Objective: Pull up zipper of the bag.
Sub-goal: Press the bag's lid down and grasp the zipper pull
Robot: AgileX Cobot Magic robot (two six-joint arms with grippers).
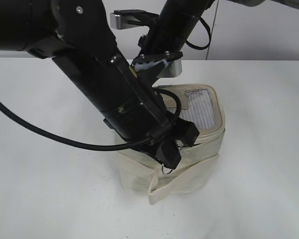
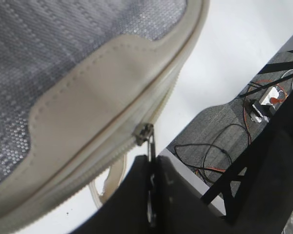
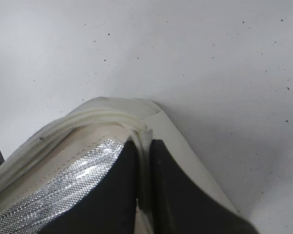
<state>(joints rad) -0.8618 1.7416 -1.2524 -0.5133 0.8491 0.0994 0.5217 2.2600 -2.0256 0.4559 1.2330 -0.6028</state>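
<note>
Soft bag [image 1: 189, 149], small zipper [image 2: 88, 168] pull.
We pinch the ring pull [image 2: 151, 146] in the left claw [image 2: 152, 168]; the right claw [image 3: 144, 161] clamps the limp rim.

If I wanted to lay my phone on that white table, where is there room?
Bare table lies right of the bag, and in front of it. Left is open too, under a black cable. Over the bag it is crowded: both arms meet there.
</note>
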